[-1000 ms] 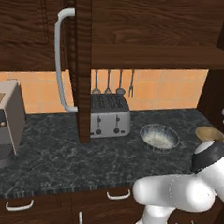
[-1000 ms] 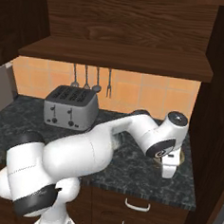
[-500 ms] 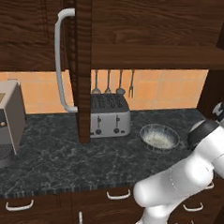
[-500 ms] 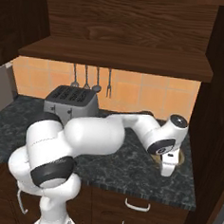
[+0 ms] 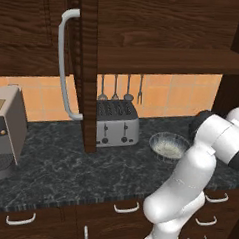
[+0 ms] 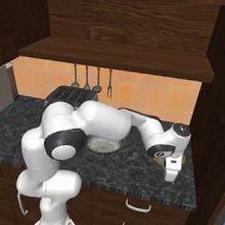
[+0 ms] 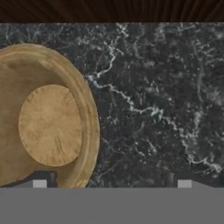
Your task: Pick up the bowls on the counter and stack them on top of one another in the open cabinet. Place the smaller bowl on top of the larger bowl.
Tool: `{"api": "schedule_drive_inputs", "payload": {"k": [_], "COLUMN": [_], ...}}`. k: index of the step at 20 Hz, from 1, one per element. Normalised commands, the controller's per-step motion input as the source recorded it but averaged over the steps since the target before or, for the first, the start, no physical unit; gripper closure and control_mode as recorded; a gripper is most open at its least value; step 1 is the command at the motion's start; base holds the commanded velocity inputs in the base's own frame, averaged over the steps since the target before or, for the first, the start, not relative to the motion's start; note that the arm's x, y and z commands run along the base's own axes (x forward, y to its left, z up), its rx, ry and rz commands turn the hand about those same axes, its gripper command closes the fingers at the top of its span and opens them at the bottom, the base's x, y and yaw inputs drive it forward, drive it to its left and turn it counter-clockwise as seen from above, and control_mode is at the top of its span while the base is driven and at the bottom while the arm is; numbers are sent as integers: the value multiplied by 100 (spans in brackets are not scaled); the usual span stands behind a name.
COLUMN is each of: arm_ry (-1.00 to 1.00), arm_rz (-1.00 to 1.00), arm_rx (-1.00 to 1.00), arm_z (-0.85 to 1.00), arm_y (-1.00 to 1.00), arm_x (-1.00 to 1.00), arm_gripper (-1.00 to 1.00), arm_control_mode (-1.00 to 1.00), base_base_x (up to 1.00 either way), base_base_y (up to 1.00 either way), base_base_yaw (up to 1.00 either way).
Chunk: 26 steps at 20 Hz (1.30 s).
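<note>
The smaller tan bowl sits on the dark marbled counter, at the left of the hand view. My gripper is open and hangs just above it. One fingertip is over the bowl's inside and the other stands over bare stone, so the bowl's right rim lies between them. In the right base view the gripper points down at the counter's right end, with a sliver of the tan bowl beside it. The larger blue-grey bowl rests right of the toaster and is half hidden by my arm. The cabinet's plank shelf is bare above.
A silver toaster stands at the back, with utensils hanging on the tiled wall behind it. The open cabinet door with its pale curved handle hangs over the counter's middle. A coffee machine is at far left. A dark side panel is close on the right.
The arm's shoulder and elbow have swung up and across the counter, now covering part of the larger bowl. The hand has stayed over the tan bowl, barely lower.
</note>
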Motion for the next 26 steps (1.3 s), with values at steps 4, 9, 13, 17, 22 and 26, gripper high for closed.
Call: {"api": "schedule_drive_inputs", "payload": {"k": [4, 9, 13, 17, 22, 26], "arm_ry": [0, 0, 0, 0, 0, 0], "arm_rz": [0, 0, 0, 0, 0, 0], "arm_rx": [2, 2, 0, 0, 0, 0], "arm_z": [-17, -15, -18, -9, -13, -21], "arm_y": [-17, -4, -6, -6, 0, 0], "arm_x": [11, 21, 16, 30, 26, 0], "arm_gripper": [-100, -100, -100, -100, -100, 100], "arm_control_mode": [-100, -100, -100, -100, -100, -100], "base_base_x": [0, 0, 0, 0, 0, 0], "base_base_y": [0, 0, 0, 0, 0, 0], "base_base_yaw": [0, 0, 0, 0, 0, 0]}}
